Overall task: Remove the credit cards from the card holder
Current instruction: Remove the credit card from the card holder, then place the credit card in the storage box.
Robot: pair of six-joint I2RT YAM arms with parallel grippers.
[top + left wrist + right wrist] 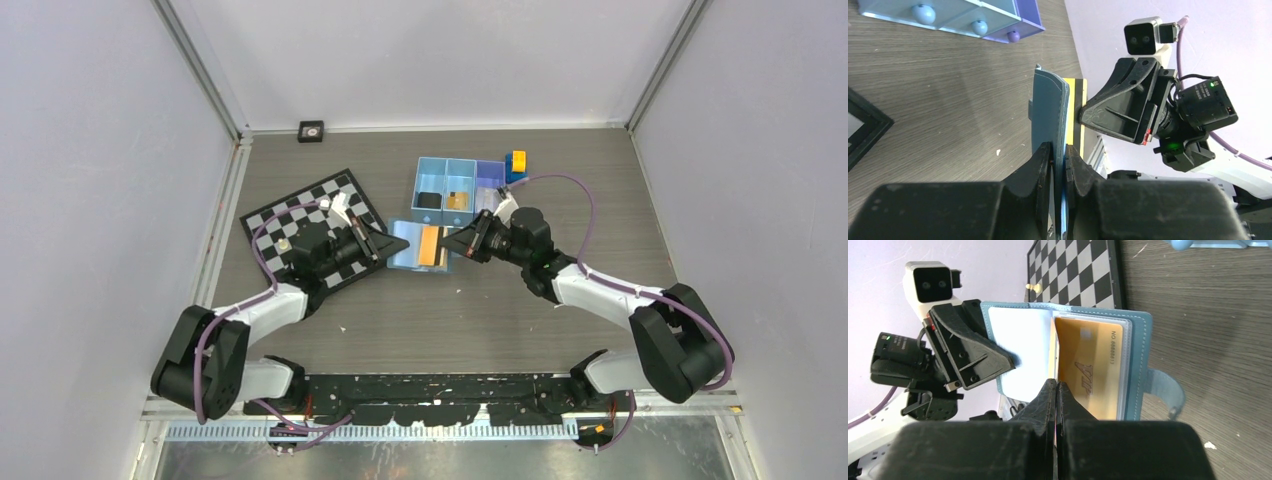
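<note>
The blue card holder [410,256] hangs open above the table between both arms; its strap with the snap curls off at the right in the right wrist view. My left gripper [1058,160] is shut on the holder's blue cover [1048,110]. Inside the holder [1138,355] a tan-gold credit card [1090,365] sits in the right pocket and the pale whitish left panel is empty. My right gripper [1055,385] is shut at the fold on a thin yellow card edge [1071,115]. From above, the tan card [430,246] shows next to the right gripper [450,245].
A three-compartment blue tray [460,185] stands just behind the holder, with yellow-and-blue blocks [516,165] at its right end. A chessboard [300,215] lies under the left arm. A small black square object [311,131] sits at the back wall.
</note>
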